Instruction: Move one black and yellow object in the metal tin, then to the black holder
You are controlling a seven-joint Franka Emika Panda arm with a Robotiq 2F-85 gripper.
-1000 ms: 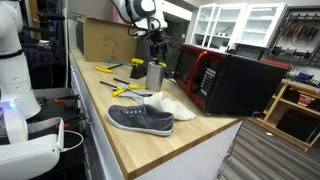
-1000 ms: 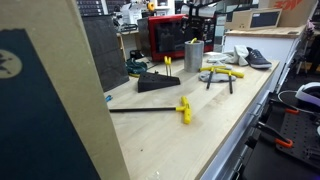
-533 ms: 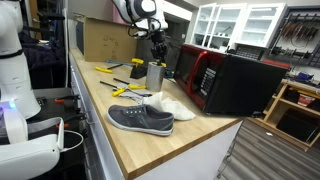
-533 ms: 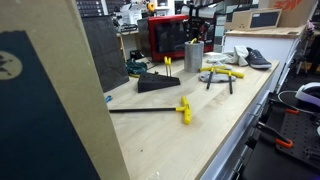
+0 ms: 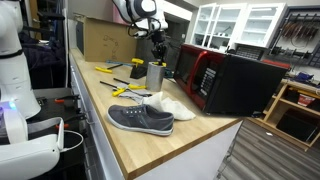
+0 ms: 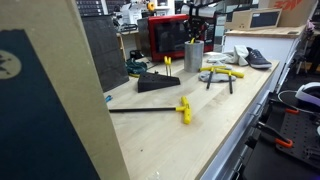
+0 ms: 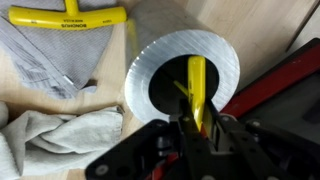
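Black and yellow tool is seen upright in metal tin, pinched by nearly closed gripper. Tin-to-holder step is judged begun; straight lift, then transfer to black holder, is required.

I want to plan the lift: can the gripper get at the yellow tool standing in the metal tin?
Probably yes. The gripper sits right above the open metal tin, and the yellow tool rises between its jaws, nothing blocking.
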